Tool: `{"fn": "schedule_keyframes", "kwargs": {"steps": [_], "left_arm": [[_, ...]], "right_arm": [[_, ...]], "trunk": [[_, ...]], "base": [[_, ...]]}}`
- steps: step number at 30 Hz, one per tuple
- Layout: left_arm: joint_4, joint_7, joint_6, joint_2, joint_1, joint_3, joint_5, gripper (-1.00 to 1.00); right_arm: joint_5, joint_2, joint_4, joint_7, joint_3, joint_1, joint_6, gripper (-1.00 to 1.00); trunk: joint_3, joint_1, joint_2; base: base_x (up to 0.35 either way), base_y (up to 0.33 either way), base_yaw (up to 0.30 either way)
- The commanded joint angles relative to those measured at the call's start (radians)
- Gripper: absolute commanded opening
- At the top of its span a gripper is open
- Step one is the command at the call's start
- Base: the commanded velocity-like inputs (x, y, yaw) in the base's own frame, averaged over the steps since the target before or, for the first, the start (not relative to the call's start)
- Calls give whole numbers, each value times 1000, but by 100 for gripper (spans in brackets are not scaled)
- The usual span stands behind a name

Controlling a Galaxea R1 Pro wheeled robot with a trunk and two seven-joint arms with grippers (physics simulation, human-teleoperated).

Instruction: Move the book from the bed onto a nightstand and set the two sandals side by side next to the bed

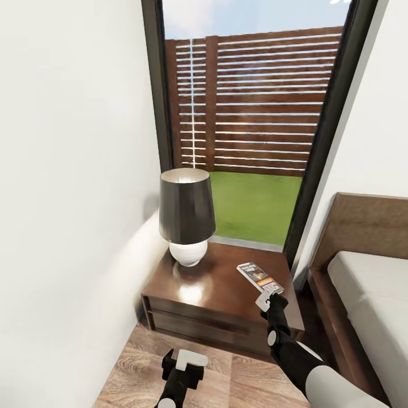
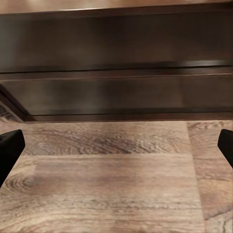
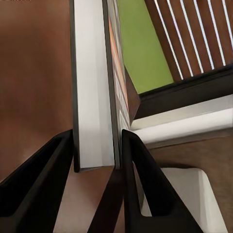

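Note:
The book [image 1: 258,276], a thin paperback with a dark cover and an orange band, is over the right part of the nightstand [image 1: 215,283] top. My right gripper [image 1: 271,292] is shut on its near end. The right wrist view has the book's white page edge [image 3: 92,97] clamped between the two black fingers [image 3: 48,170], with the brown nightstand top [image 3: 34,73] behind it. I cannot tell whether the book touches the top. My left gripper [image 1: 181,368] hangs open low over the floor, facing the nightstand front [image 2: 116,58]. The bed [image 1: 368,283] stands at the right. The sandals are out of view.
A lamp [image 1: 187,221] with a dark shade and a white base occupies the nightstand's back left. A white wall runs along the left. A tall black-framed window [image 1: 255,113] shows a slatted fence and grass. Wood-plank floor [image 2: 116,179] lies in front of the nightstand.

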Motion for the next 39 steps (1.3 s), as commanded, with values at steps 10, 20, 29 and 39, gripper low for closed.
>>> {"fn": "schedule_keyframes", "kwargs": {"steps": [10,20,29,39], "left_arm": [[-1,8,1,1,-1,-6,5,100],[-1,10,-1,1,-1,-29,5,100],[-1,11,-1,1,-1,-41,5,100],[-2,11,-1,1,-1,-41,5,100]], "right_arm": [[9,-1,0,-5,6,-1,10,-100],[9,-2,0,-4,6,-1,10,-100],[9,-2,0,-4,6,-1,10,-100],[9,-2,0,-4,6,-1,10,-100]], "trunk": [[-1,0,0],[-10,11,-21],[-39,46,-84],[-70,84,-154]], "base": [[187,0,0],[17,0,0],[1,0,0],[0,0,0]]}}
